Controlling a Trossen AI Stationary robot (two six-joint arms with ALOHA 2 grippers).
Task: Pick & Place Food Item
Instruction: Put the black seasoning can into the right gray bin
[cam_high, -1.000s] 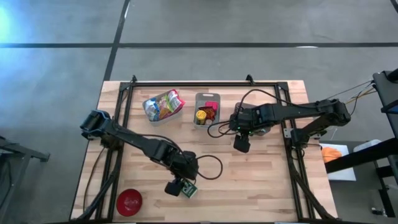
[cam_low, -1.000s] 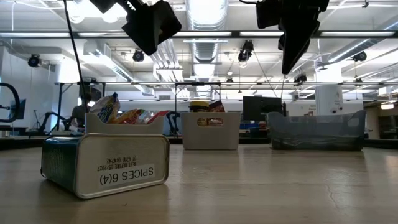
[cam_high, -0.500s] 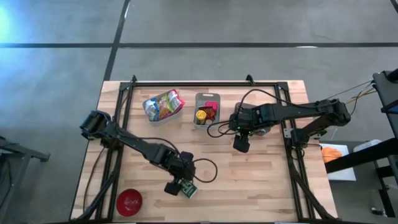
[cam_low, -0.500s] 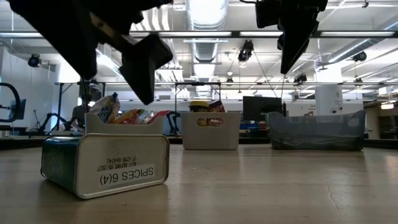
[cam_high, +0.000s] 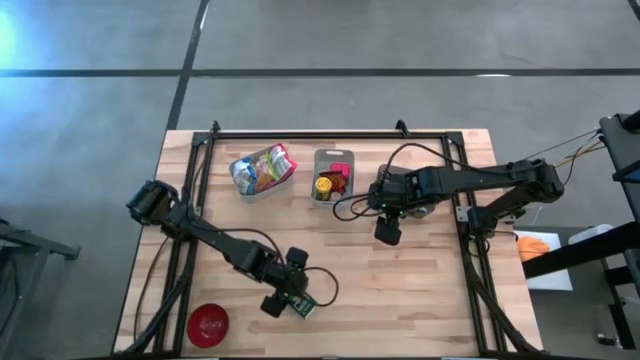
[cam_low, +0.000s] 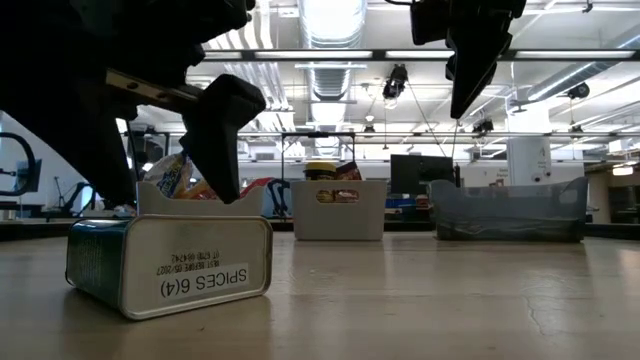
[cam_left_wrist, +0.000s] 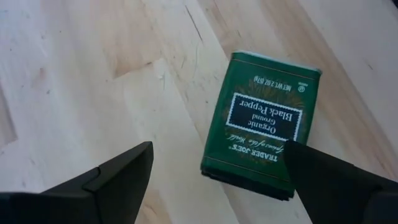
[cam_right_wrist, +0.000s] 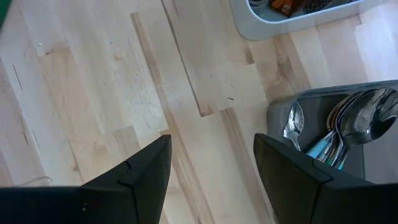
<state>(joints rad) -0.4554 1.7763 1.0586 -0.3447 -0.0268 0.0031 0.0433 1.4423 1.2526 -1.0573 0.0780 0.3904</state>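
- Green tin of black pepper (cam_left_wrist: 264, 127) lies flat on the wooden table (cam_high: 420, 290), near the front edge and left of the middle; in the low view its pale end face reads "SPICES" upside down.
- Left gripper (cam_high: 288, 300) sits low over the tin, its dark fingers (cam_left_wrist: 106, 177) spread wide, one on each side of the tin with bare wood showing between finger and tin; nothing is held.
- From the low view the left gripper's fingers (cam_low: 215, 130) hang just above the top of the tin, not clearly touching it.
- Right gripper (cam_high: 387, 232) hovers above the table's middle right, fingers parted to a moderate gap and holding nothing; under it is bare wood.
- Right wrist view shows a grey bin of spoons (cam_right_wrist: 339, 134) just beside that gripper, and part of a white bin.
- White bin with a jar and packets (cam_high: 332, 178) stands at the back centre of the table.
- Second white bin of snack packets (cam_high: 262, 170) stands to its left, tilted at an angle.
- Red bowl (cam_high: 208, 324) rests at the front left corner, well apart from the tin.
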